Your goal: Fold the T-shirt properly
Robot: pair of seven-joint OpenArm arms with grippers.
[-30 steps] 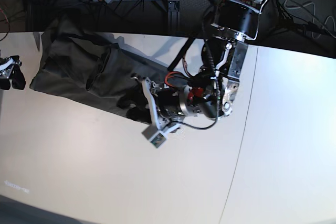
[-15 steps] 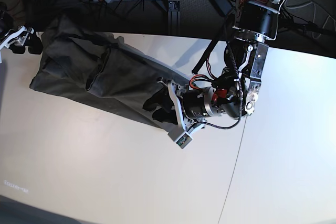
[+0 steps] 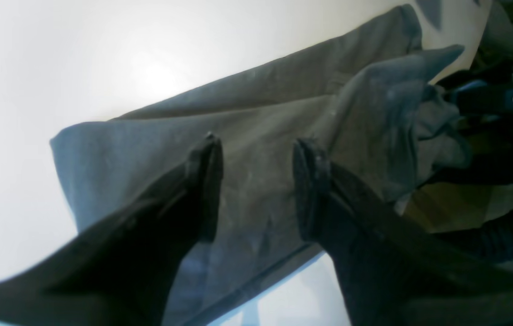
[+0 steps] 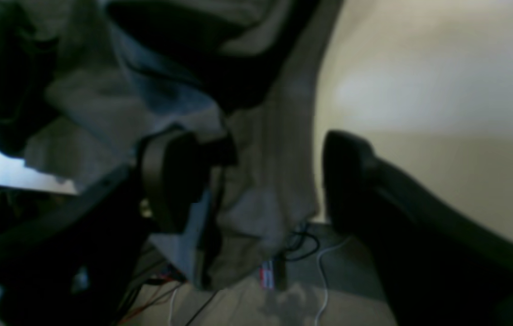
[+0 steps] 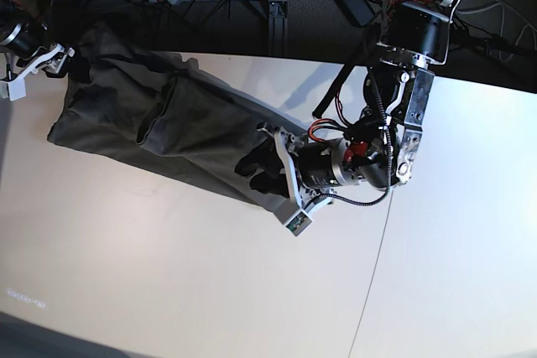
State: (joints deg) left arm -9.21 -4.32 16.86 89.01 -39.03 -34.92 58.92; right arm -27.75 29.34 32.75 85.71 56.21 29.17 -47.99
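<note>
**No readable text in any view**

No word, brand, number or sign can be read; on the white table [image 5: 168, 274], well off from the left gripper [image 5: 256, 169] toward the near left corner of the base view, lies a faint pale line of marks [image 5: 25, 295], too small and washed out to make out; below the right gripper [image 4: 274, 181], past the hanging edge of the T-shirt [image 4: 279, 149], a small red-and-white tag [image 4: 265, 276] shows in the right wrist view, too blurred to read; the T-shirt itself bears no print that can be seen.
</note>
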